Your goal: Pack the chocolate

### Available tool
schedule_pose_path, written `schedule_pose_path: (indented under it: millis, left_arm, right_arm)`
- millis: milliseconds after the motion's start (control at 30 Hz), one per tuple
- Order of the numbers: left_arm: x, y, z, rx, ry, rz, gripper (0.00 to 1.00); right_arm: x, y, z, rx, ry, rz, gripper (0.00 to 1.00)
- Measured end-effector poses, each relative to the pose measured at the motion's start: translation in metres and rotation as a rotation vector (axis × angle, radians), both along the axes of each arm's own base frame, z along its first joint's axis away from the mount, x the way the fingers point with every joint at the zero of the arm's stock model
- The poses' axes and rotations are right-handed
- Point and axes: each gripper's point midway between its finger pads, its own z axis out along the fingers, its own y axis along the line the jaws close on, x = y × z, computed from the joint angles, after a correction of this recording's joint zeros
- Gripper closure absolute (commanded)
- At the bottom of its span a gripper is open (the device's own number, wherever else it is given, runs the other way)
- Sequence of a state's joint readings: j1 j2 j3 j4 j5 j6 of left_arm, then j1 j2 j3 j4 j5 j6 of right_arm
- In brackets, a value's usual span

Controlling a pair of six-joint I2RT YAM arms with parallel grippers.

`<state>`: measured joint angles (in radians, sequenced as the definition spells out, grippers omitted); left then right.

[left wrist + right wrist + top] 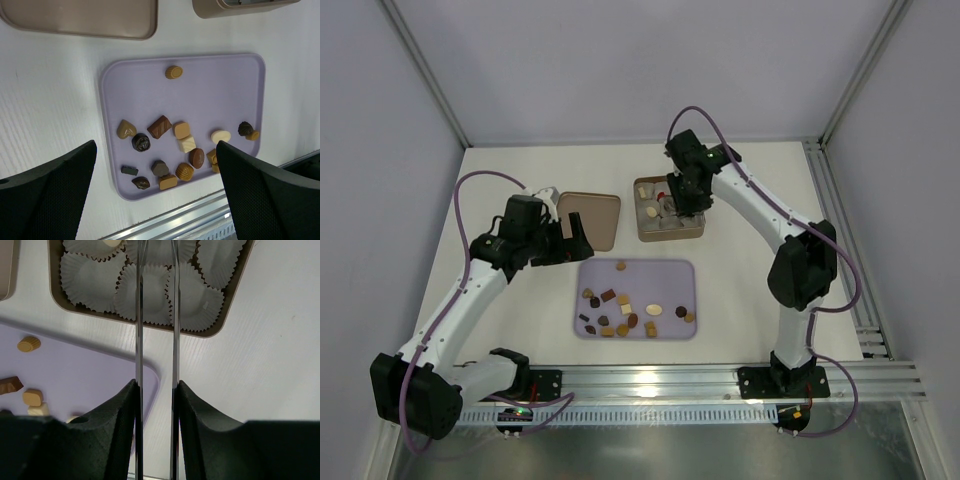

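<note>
The right gripper, slightly apart over the paper cups, should rise straight, not catching them; the left gripper stands wide apart

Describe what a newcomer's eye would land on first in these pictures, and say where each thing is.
The lavender tray at the table's near middle stands out, scattered with small chocolates in brown, caramel and cream. Behind it, the gold-brown tin lined with white paper cups sits under the right gripper, with a matching flat lid to its left. The left gripper hangs wide open by the tray's far-left corner.
</note>
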<state>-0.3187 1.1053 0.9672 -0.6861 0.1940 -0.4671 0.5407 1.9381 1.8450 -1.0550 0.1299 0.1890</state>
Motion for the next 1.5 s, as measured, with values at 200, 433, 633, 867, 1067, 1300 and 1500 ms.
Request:
schedule_pose_path:
  millis: [200, 433, 633, 867, 1067, 1300, 1500]
  left_arm:
    - [0.000, 0.000, 0.000, 0.000, 0.000, 0.000, 0.00]
    - [0.000, 0.000, 0.000, 0.000, 0.000, 0.001, 0.00]
    - [0.000, 0.000, 0.000, 0.000, 0.000, 0.000, 0.00]
    - [0.000, 0.000, 0.000, 0.000, 0.000, 0.000, 0.00]
    - [0.000, 0.000, 0.000, 0.000, 0.000, 0.000, 0.00]
    - [0.000, 0.000, 0.000, 0.000, 0.000, 0.000, 0.00]
    - [0.000, 0.000, 0.000, 0.000, 0.000, 0.001, 0.00]
  right_arm:
    - [-0.016, -0.004, 0.040, 0.056, -0.068, 0.013, 0.61]
    - [-0.101, 0.009, 0.073, 0.110, -0.096, 0.168, 0.57]
    - [-0.177, 0.021, 0.048, 0.061, 0.031, 0.348, 0.52]
    - [-0.224, 0.011, 0.026, -0.014, 0.145, 0.427, 0.52]
    - [-0.242, 0.012, 0.021, -0.036, 0.178, 0.474, 0.52]
    - [-0.249, 0.013, 0.017, -0.049, 0.191, 0.497, 0.51]
    - [-0.253, 0.013, 0.009, -0.072, 0.215, 0.507, 0.52]
